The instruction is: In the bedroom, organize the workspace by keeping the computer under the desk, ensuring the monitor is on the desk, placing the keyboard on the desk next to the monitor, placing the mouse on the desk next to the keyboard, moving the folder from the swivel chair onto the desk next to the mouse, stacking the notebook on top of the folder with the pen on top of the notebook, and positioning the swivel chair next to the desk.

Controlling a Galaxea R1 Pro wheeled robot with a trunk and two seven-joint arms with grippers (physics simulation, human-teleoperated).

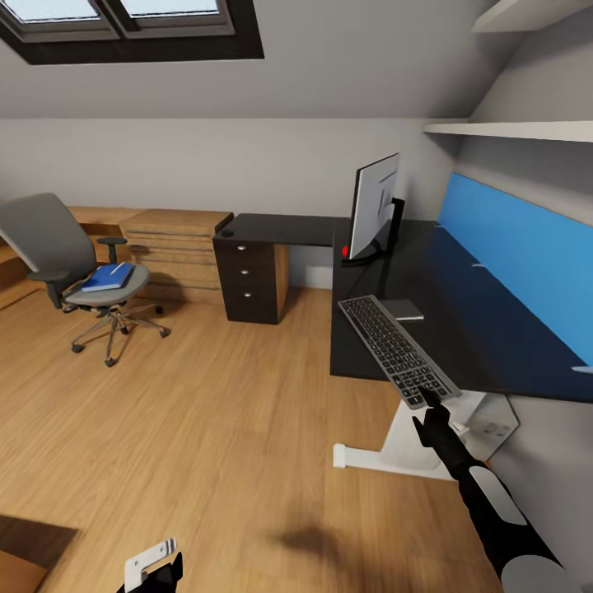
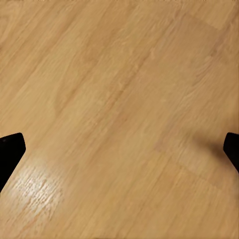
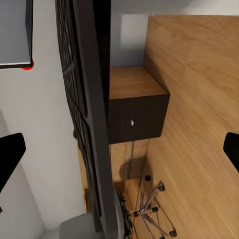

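The keyboard [image 1: 397,349] is lying slantwise on the desk [image 1: 486,329], its near end overhanging the edge and sitting just ahead of the right gripper [image 1: 431,409], whose jaws are standing wide open. The left gripper [image 2: 119,149], also spread open, is hanging over bare floor [image 2: 119,89].

Attic bedroom set up as a home office: sloped grey-white ceiling with dark-framed skylight [image 1: 123,21], light wood floor [image 1: 206,428], glossy black L-shaped desk [image 1: 461,329], grey swivel chair [image 1: 74,263], low light-wood cabinets [image 1: 173,243].

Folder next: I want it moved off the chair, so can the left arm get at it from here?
Probably not: the folder lies on the swivel chair across open floor, while the left gripper hangs low near the robot.
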